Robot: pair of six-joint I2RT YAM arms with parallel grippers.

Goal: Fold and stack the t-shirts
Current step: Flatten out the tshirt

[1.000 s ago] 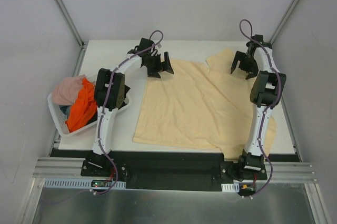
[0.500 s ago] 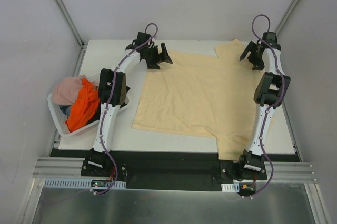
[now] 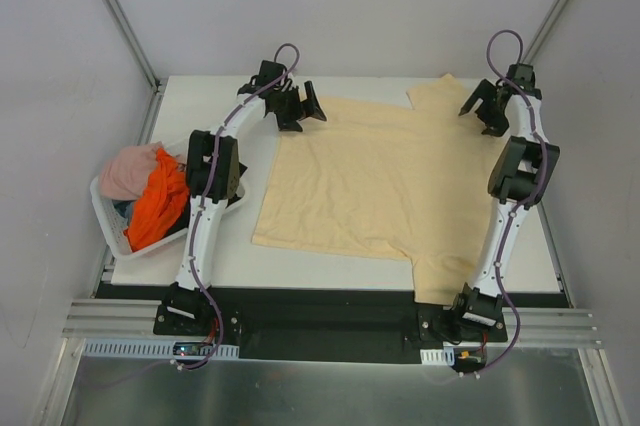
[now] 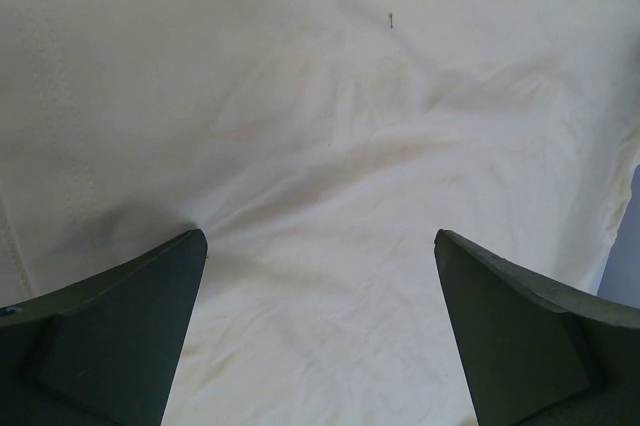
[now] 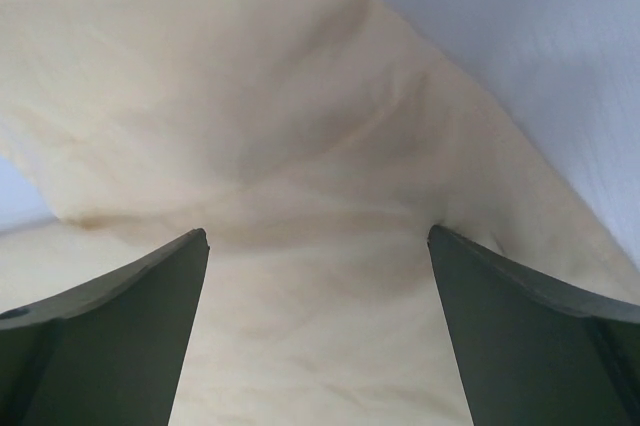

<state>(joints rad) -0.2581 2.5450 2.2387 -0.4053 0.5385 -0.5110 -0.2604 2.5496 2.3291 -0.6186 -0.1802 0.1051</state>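
Inspection finds the pale yellow-beige t-shirt (image 3: 370,186) spread nearly flat on the table (image 3: 220,256), with one sleeve toward the far edge and the other hanging off the near edge. The orange t-shirt (image 3: 160,201) and the pink t-shirt (image 3: 130,171) lie heaped in the white basket (image 3: 105,216), well apart from both jaws. The left gripper (image 3: 303,111) sits at the far hem corner, jaws apart. In its wrist view the fingers (image 4: 120,326) straddle wrinkled cloth, with the stitched hem running just outside the left jaw. The right gripper (image 3: 483,109) sits at the far sleeve, jaws likewise apart. Its fingers (image 5: 110,326) frame a cloth ridge, and bare table shows beyond the right jaw. Neither gripper holds anything. The step in hand is judged to be spreading and straightening the t-shirt on the table with open jaws; no fold is yet made. To fold it well, each gripper should descend until cloth is well between the jaws and close on a single layer close to the edge, not on the ridge. Both should lift together and only slightly, then travel at an equal rate so the fold line is straight. The wrinkles between the left jaws suggest the cloth wants tensioning before it is closed on. The overhanging sleeve may drag.
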